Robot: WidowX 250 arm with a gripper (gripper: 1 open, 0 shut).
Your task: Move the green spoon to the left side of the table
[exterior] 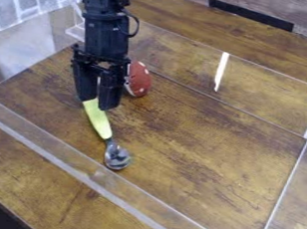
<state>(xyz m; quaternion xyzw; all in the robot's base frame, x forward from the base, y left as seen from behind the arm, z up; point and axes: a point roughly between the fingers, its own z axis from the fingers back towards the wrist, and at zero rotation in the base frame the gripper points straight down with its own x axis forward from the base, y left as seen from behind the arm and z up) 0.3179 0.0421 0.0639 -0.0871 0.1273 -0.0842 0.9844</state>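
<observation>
Camera view showed the end effector [95,99] pointing steeply down at the upper end of the green spoon [101,127], its dark fingers straddling the top of the yellow-green handle. The fingers looked partly drawn in around the handle, but whether they already pinched it could not be told. Coming at the handle rather than the bowl made sense: the handle is the longer, easier part to grip. The spoon lay flat on the counter [221,142], handle running from under the end effector toward the near right, silver bowl at the near end. A red-capped toy mushroom [136,78] sat just beyond, right of the end effector.
</observation>
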